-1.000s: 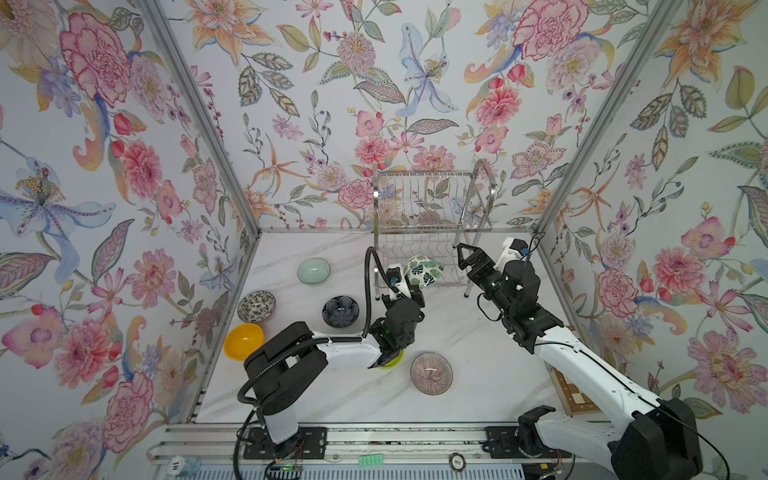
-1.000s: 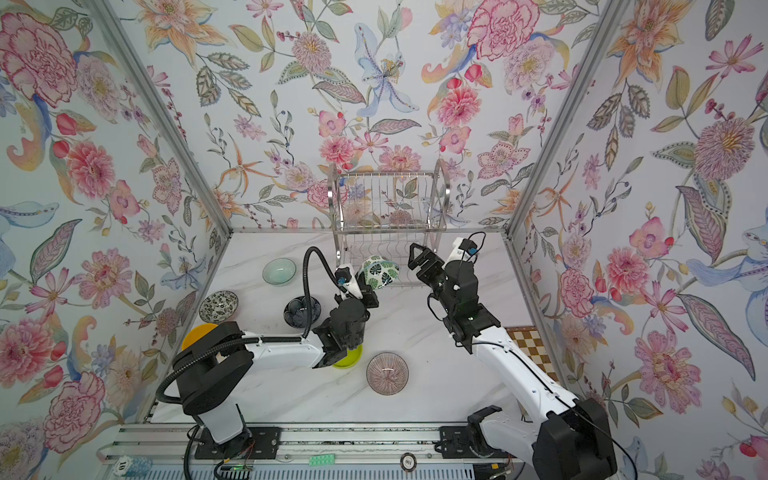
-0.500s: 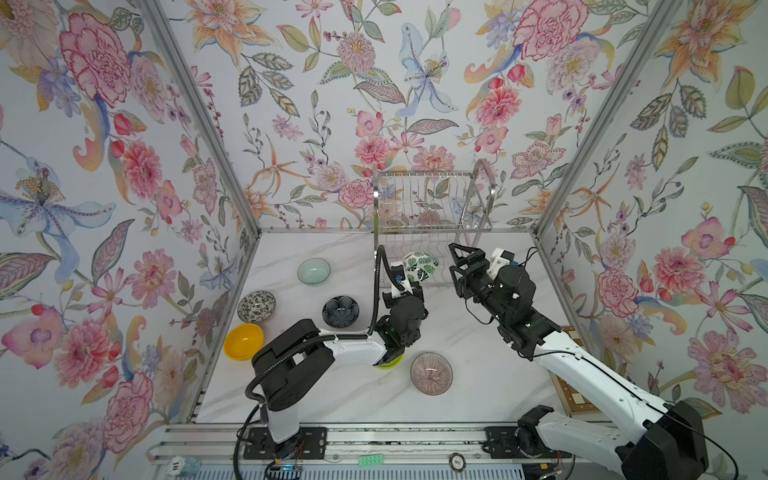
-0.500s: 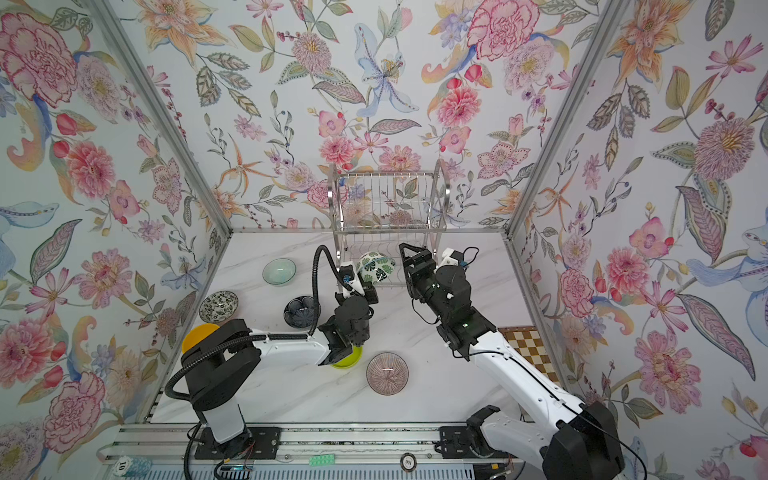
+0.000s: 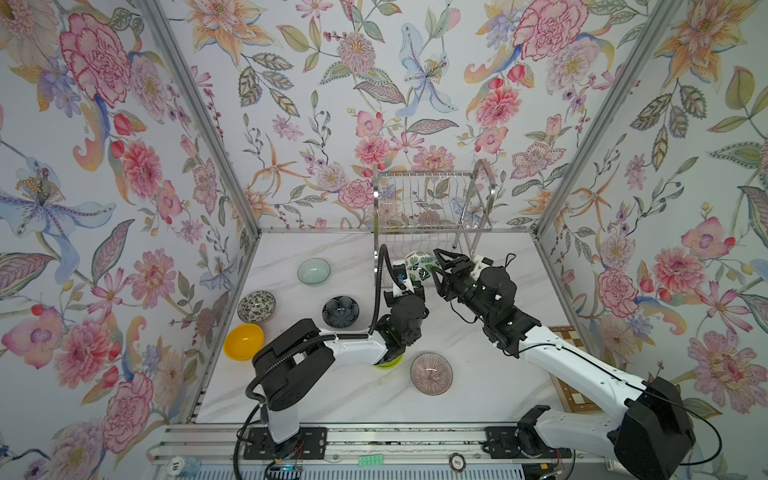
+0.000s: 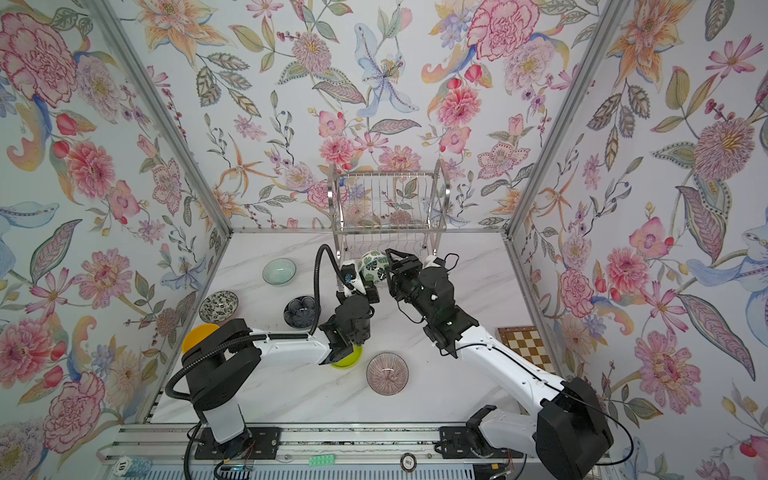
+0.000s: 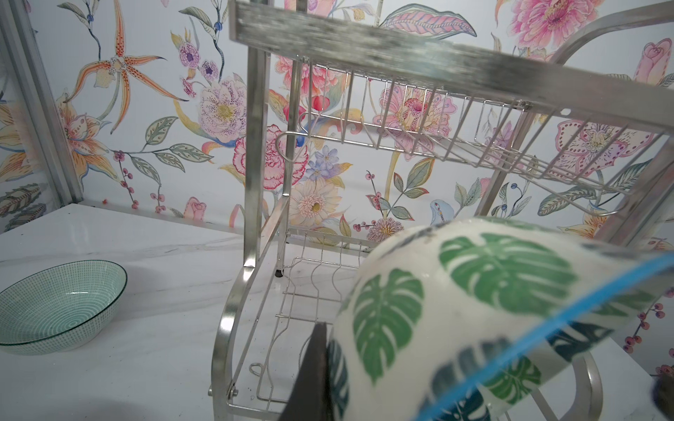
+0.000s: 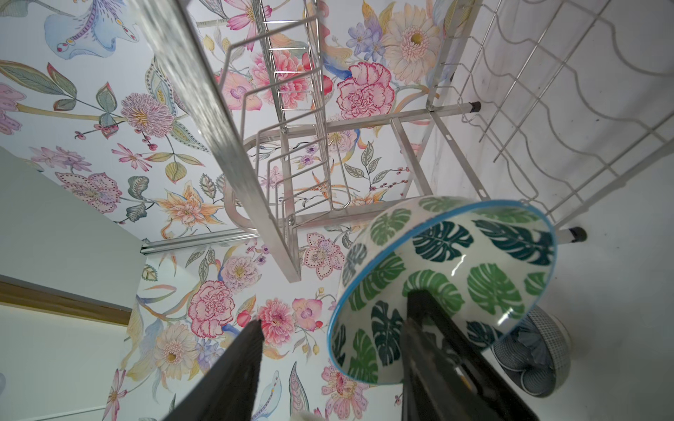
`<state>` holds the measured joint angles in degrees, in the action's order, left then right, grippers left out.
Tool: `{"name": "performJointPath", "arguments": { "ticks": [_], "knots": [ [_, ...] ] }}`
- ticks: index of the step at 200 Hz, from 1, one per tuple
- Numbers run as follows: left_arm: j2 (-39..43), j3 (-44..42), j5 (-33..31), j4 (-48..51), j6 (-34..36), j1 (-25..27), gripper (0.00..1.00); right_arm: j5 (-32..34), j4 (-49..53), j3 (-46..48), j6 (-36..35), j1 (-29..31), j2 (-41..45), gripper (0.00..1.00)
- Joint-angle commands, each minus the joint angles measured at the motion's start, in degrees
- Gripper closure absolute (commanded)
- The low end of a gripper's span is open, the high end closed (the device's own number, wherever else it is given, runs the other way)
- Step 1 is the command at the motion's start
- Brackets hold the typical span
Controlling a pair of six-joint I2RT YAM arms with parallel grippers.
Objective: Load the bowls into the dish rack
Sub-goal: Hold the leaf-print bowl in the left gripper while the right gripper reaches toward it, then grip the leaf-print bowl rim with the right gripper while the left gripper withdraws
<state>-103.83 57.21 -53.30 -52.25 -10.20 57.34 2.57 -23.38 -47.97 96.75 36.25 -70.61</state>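
Since one second ago the right gripper [image 5: 439, 266] has swung toward 9 o'clock and now meets the green-leaf bowl [image 5: 420, 265], which has barely shifted. That bowl hangs in the air, tipped on edge, just in front of the dish rack [image 5: 432, 199], which stands at 12 o'clock on the table [image 5: 478, 395]. The left gripper [image 6: 360, 277] is closed on the bowl's rim from the 8 o'clock side. In the right wrist view the right gripper's jaws stand apart astride the bowl's wall: one finger [image 8: 419, 339] lies inside the bowl and the other [image 8: 237, 364] is outside, clear of the rim. Both tiers of the rack hold no bowl. On the table lie the pale celadon bowl [image 5: 313, 272] at 10 o'clock, the speckled bowl [image 5: 256, 306] and the orange-yellow bowl [image 5: 243, 341] near 9 o'clock, the navy flower bowl [image 5: 340, 311] nearer the centre, the lime green bowl [image 5: 388, 365] mostly hidden under the left arm, and the pink striped bowl [image 5: 431, 373] at 6 o'clock. A chessboard [image 6: 523, 347] lies at 4 o'clock.
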Motion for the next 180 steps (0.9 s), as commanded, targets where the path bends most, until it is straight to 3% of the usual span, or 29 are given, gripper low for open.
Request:
{"name": "performJointPath", "arguments": {
  "ticks": [1, 141, 180],
  "knots": [
    [0.1, 0.6, 0.6, -4.6, 0.7, 0.4, 1.00, 0.7, -3.3, -1.8, 1.5, 0.2, -2.0, 0.43],
    [0.1, -0.9, 1.2, -8.0, 2.1, 0.8, 1.00, 0.8, -4.4, -7.4, 2.9, 0.5, -8.1, 0.75],
    [0.1, -1.1, 0.8, -8.9, 2.5, 1.0, 1.00, 1.9, -5.8, -7.2, 2.0, 0.6, -7.3, 0.95]
  ]
}}
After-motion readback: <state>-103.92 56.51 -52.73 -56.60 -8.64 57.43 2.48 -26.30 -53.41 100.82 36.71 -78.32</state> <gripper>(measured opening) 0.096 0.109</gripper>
